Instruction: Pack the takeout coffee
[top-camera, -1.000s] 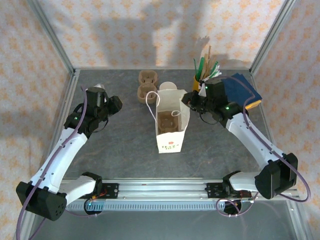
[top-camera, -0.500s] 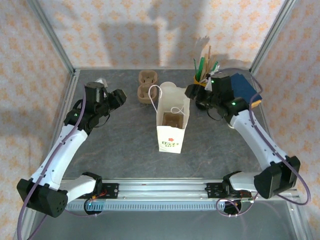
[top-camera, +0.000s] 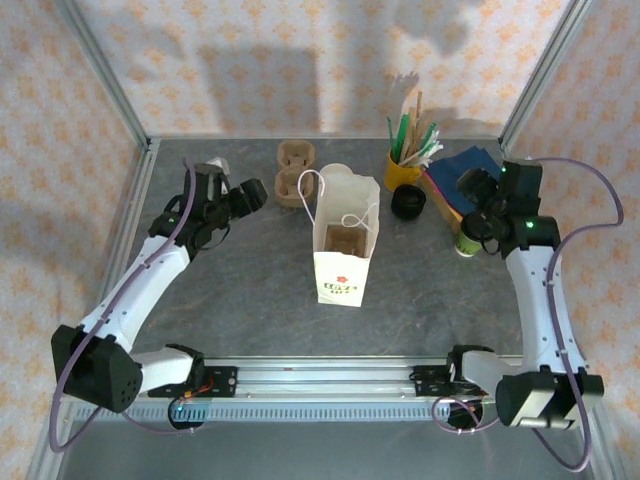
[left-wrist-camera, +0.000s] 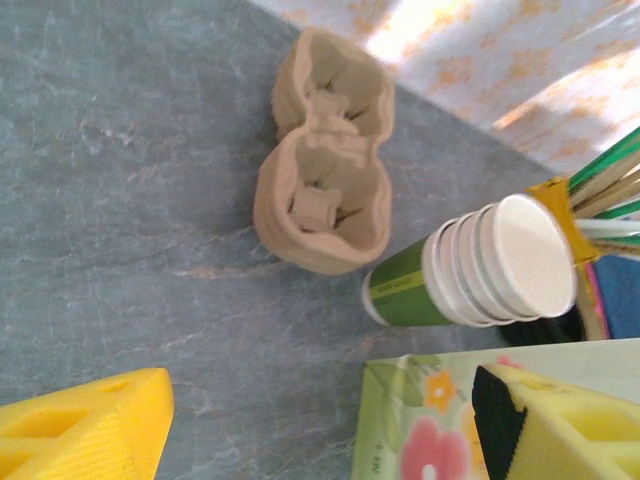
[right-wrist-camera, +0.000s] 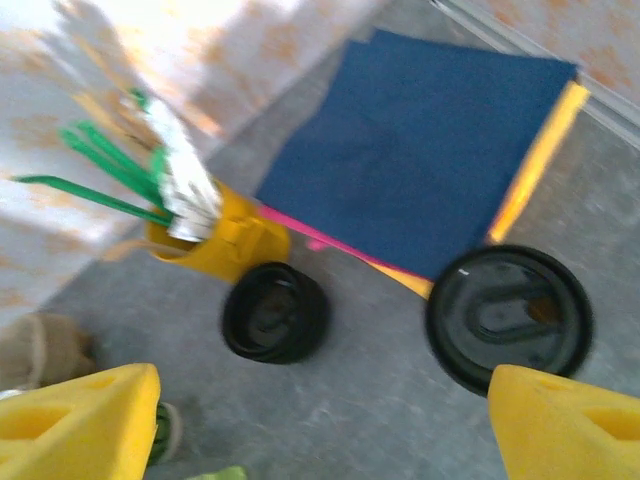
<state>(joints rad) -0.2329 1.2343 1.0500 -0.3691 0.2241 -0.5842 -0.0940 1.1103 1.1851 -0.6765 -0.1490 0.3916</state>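
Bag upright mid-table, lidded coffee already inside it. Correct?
Not quite. The takeout coffee is not in the bag. It stands on the table to the bag's right, beside the blue napkins, as the top external view shows. The bag does stand upright mid-table.

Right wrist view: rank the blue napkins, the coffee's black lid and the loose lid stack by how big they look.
1. blue napkins
2. coffee's lid
3. lid stack
The coffee's lid likely sits nearer the camera, so its lead over the stack may be only apparent.
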